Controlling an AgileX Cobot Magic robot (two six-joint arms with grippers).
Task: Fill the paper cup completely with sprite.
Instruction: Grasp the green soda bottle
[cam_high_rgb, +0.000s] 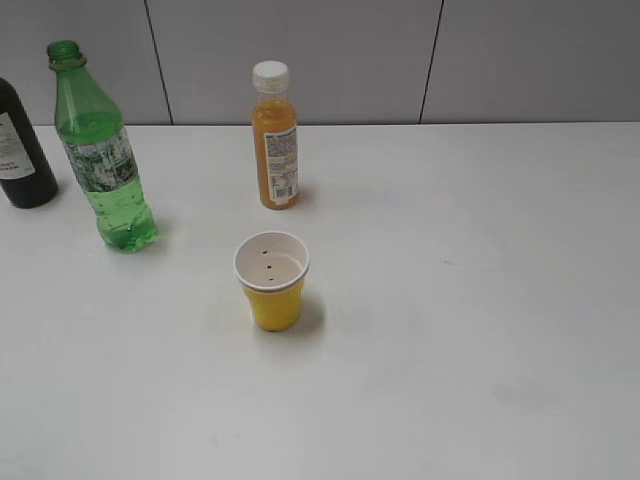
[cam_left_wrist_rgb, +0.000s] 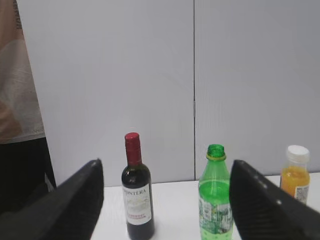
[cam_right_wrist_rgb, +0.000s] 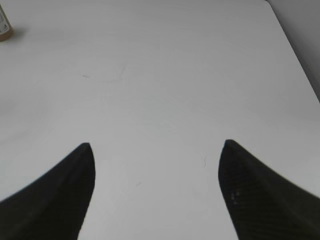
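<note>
Upright empty yellow paper cup (cam_high_rgb: 271, 281) mid-table, well apart from the capped green sprite (cam_high_rgb: 103, 152) bottle standing back-left.

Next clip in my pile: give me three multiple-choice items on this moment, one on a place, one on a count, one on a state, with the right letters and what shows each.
1. In the exterior view, where does the green bottle stand relative to the paper cup?
A. Behind it and to the left
B. In front of it
C. Directly to its right

2. How many bottles stand on the table?
A. One
B. Two
C. Three

3. What is the state of the paper cup?
A. Tipped on its side
B. Upright and empty
C. Upright and full to the rim

Answers:
1. A: the green bottle stands further back and left of the cup.
2. C: the green bottle, the orange juice bottle and the dark bottle are all there.
3. B: its white inside shows right to the bottom, with a few dark specks.
</note>
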